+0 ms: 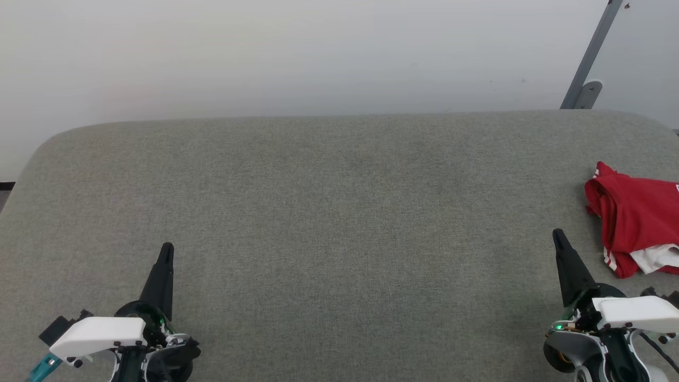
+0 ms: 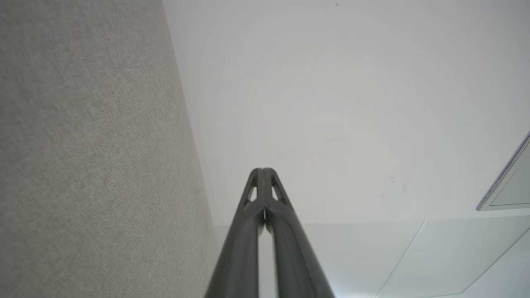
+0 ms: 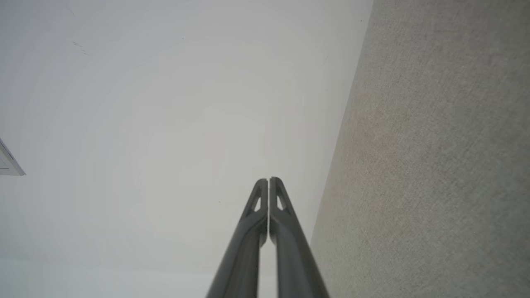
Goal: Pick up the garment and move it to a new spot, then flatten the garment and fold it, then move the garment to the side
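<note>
The garment (image 1: 634, 223) lies crumpled on the grey counter (image 1: 339, 212), just to the right of the right gripper (image 1: 557, 234) and a little beyond it, not touching. That gripper is clenched on nothing. The left gripper (image 1: 166, 248), well apart from the garment, is likewise clenched and empty.

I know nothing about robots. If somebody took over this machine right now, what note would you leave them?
Left gripper: shut, holding nothing, low over the near left of the grey padded table.
Right gripper: shut, holding nothing, near right, just short of the garment.
The garment: a red heap with a bit of white showing, at the table's right edge and partly cut off by the head view. Neither gripper touches it.
Done: nothing that can be confirmed. It looks bunched rather than neatly folded.
Left, most likely: pick it up, move it to open table, flatten it, fold it, set it aside.
</note>
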You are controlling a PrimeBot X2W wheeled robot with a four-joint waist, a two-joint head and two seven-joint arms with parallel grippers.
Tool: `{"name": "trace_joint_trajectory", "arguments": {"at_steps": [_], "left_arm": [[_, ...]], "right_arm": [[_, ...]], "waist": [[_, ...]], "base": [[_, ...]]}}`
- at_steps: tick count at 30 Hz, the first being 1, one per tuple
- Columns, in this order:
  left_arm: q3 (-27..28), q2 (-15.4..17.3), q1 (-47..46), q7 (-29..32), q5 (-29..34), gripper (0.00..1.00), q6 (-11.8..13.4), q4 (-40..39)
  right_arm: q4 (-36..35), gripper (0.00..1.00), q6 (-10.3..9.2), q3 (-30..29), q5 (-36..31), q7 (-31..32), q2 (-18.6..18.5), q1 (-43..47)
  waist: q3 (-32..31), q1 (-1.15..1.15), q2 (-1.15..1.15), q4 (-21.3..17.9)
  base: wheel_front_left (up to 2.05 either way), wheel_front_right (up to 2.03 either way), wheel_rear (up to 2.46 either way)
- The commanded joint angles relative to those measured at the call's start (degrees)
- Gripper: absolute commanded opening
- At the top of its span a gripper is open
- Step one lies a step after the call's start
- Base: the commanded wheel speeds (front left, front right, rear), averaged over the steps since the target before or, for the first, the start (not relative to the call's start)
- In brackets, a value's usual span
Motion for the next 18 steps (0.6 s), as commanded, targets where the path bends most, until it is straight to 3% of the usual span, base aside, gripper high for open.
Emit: {"name": "trace_joint_trajectory", "arguments": {"at_steps": [1,18], "left_arm": [[0.09,0.06,-0.69,0.04,-0.15,0.00,-0.33,-0.03],[0.07,0.06,-0.68,0.03,-0.16,0.00,-0.33,-0.04]], "right_arm": [[0.14,0.00,-0.01,0.01,0.23,0.16,0.06,-0.31],[0.14,0.00,0.00,0.02,0.23,0.15,0.06,-0.31]], "waist": [[0.00,0.00,0.00,0.00],[0.00,0.00,0.00,0.00]], "base": [[0.00,0.00,0.00],[0.00,0.00,0.00]]}}
